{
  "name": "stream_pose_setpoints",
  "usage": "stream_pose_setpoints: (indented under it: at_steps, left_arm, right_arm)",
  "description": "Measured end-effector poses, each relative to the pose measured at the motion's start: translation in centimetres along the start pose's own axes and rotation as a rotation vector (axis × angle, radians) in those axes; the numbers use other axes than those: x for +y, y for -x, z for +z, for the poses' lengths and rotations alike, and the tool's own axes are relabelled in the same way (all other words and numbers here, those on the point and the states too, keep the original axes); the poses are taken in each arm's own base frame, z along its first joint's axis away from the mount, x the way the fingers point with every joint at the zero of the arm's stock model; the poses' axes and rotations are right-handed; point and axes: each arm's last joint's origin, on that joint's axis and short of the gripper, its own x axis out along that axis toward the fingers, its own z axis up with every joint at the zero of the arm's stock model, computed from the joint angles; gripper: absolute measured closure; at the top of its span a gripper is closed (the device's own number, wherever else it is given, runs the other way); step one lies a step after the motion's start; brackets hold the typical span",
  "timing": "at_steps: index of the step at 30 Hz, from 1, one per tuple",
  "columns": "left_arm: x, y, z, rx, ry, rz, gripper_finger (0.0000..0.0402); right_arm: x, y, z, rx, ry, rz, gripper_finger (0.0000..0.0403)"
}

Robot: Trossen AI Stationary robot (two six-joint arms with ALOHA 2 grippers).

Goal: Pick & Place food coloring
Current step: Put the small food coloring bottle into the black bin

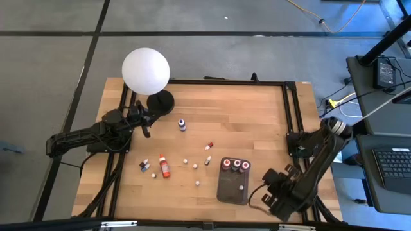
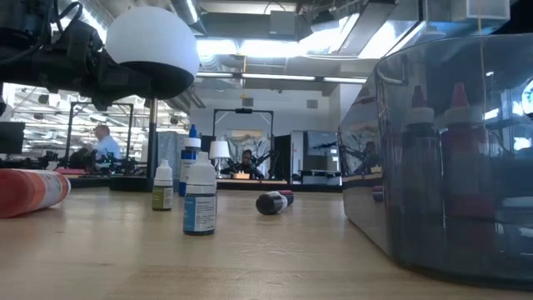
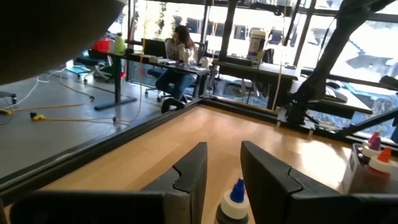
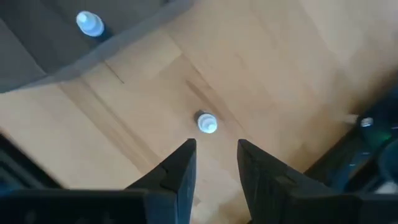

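Several tiny food coloring bottles stand or lie on the wooden table; a blue-capped one (image 1: 182,124) stands near the left arm, and a bigger red one (image 1: 165,166) lies on its side. Two red-capped bottles (image 1: 236,165), one purple-capped bottle and one white-capped bottle (image 1: 241,187) stand in the dark grey tray (image 1: 226,190). My left gripper (image 1: 145,122) is open, level above the table, with the blue-capped bottle (image 3: 235,202) ahead of its fingers. My right gripper (image 1: 266,192) is open beside the tray's right side, pointing down over a white-capped bottle (image 4: 207,122) standing on the wood.
A white globe lamp (image 1: 146,70) on a black base stands at the far left, close to the left arm. Black frame rails (image 1: 290,109) run along the table's edges. A few bottles are between the lamp and the tray. People sit in the room beyond (image 3: 177,46).
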Motion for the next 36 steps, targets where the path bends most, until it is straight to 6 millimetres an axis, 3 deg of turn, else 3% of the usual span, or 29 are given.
stream_pose_setpoints:
  at_steps: [7, 21, 32, 36]
  left_arm:
    - [0.0, 0.0, 0.0, 0.0, 0.0, 0.0, 0.0306]
    - [0.0, 0.0, 0.0, 0.0, 0.0, 0.0, 0.0311]
    - [0.0, 0.0, 0.0, 0.0, 0.0, 0.0, 0.0309]
    - [0.0, 0.0, 0.0, 0.001, 0.0, 0.0, 0.0308]
  right_arm:
    - [-3.7, -1.2, 0.3, 0.019, -0.13, 0.115, 0.0283]
    - [-3.8, -3.5, 0.3, 0.07, -0.21, 0.161, 0.0281]
    - [-4.1, -4.1, 0.3, 0.022, -0.21, 0.146, 0.018]
    - [-3.5, -4.3, 0.2, 0.026, -0.204, 0.178, 0.0161]
